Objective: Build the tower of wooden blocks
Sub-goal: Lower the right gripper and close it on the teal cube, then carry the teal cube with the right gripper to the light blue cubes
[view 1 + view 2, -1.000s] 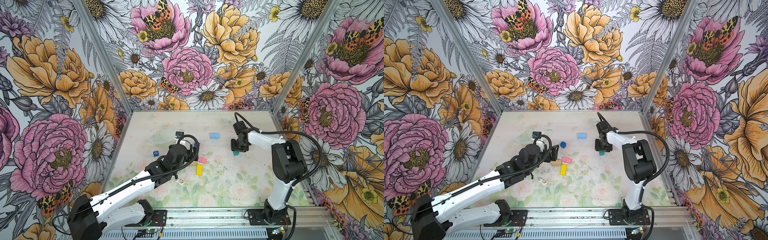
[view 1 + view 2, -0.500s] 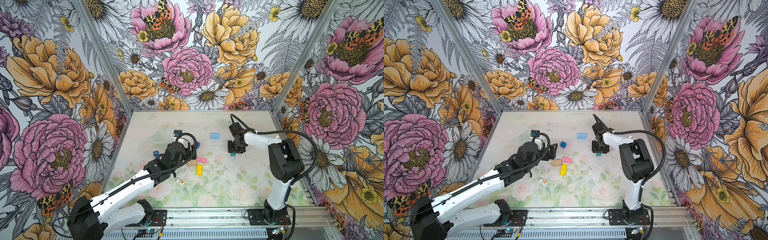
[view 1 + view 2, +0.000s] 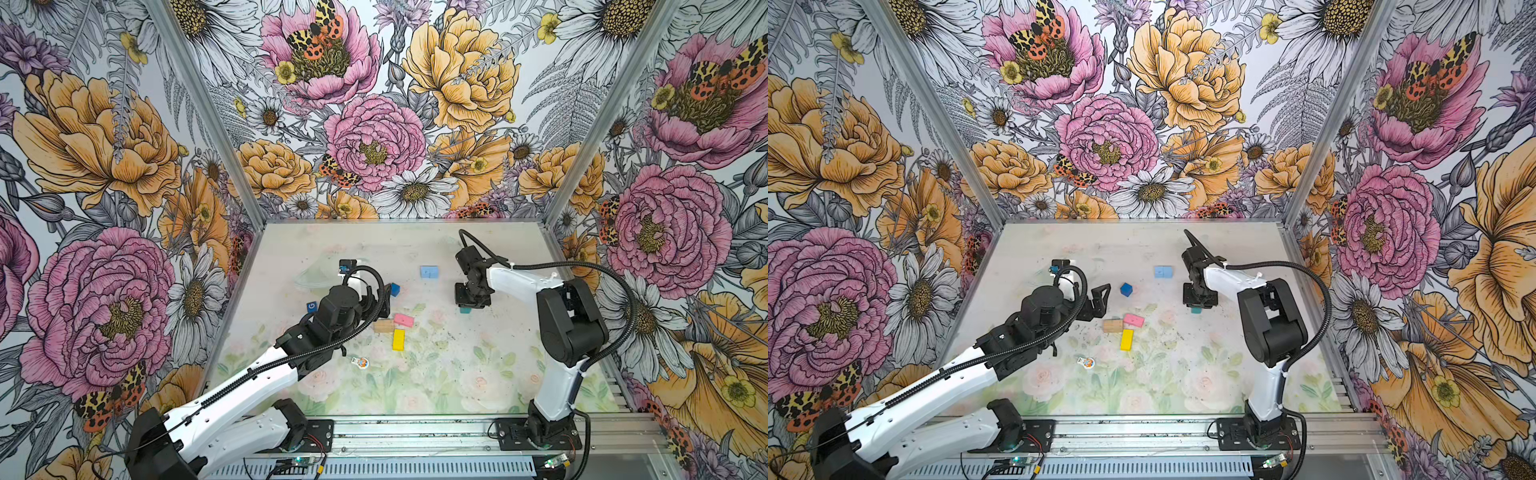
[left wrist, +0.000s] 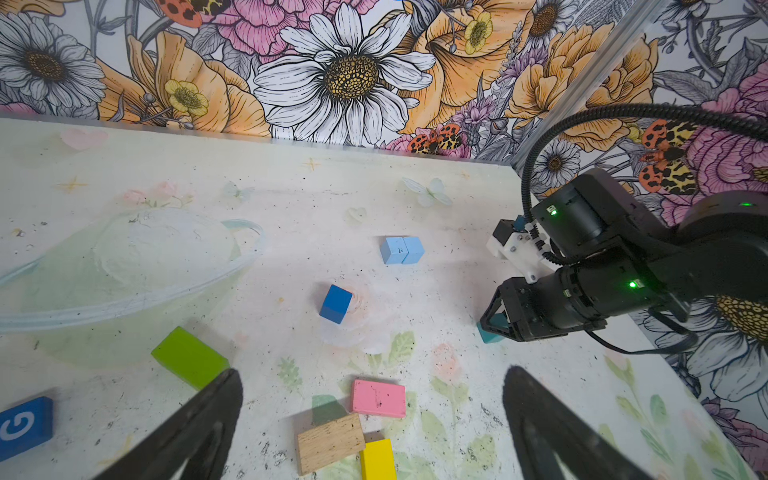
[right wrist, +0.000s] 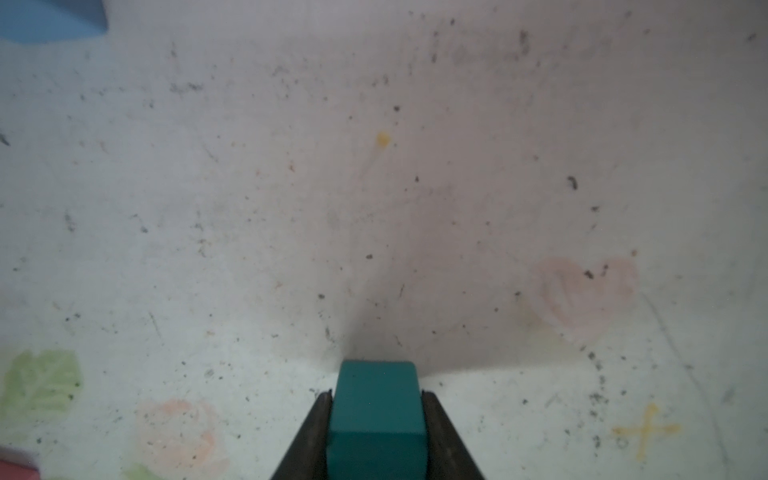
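My right gripper (image 5: 376, 394) is shut on a teal cube (image 5: 376, 415), low over the table on the right in both top views (image 3: 465, 310) (image 3: 1196, 310). My left gripper (image 4: 372, 374) stands open and empty above a cluster of three bricks: pink (image 4: 378, 398), bare wood (image 4: 330, 442) and yellow (image 4: 377, 459). A dark blue cube (image 4: 336, 304) and two light blue cubes side by side (image 4: 401, 250) lie beyond them. A green brick (image 4: 189, 357) lies by one left finger and is hidden under the arm in both top views. No tower stands.
A blue block marked G (image 3: 312, 306) lies left of the left wrist. A pale design printed on the table top shows toward the back left. A small round sticker (image 3: 360, 362) lies nearer the front. Flowered walls close in three sides of the table (image 3: 415, 395).
The right gripper has shifted slightly left and shut on the teal cube. The left arm has drifted a little left, still open.
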